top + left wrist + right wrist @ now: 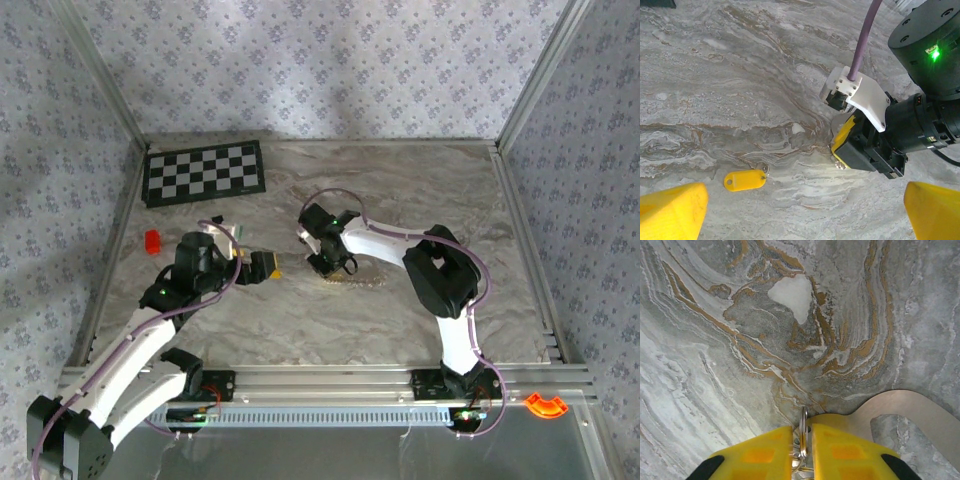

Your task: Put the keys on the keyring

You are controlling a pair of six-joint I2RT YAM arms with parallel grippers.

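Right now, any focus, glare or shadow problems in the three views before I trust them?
Top external: soft even light, no glare, small parts too tiny to resolve. Left wrist: marble and yellow tag sharp, left gripper fingertips soft at the bottom corners. Right wrist: marble sharp, keyring glints between the right gripper fingers.

Far and right parts of table [420,180] bare, free to cross. Checkerboard [205,172] flat in far-left corner; red block [153,241] near left wall. Right arm [440,270] blocks centre; left arm [190,270] close beside; yellow tag in narrow gap.
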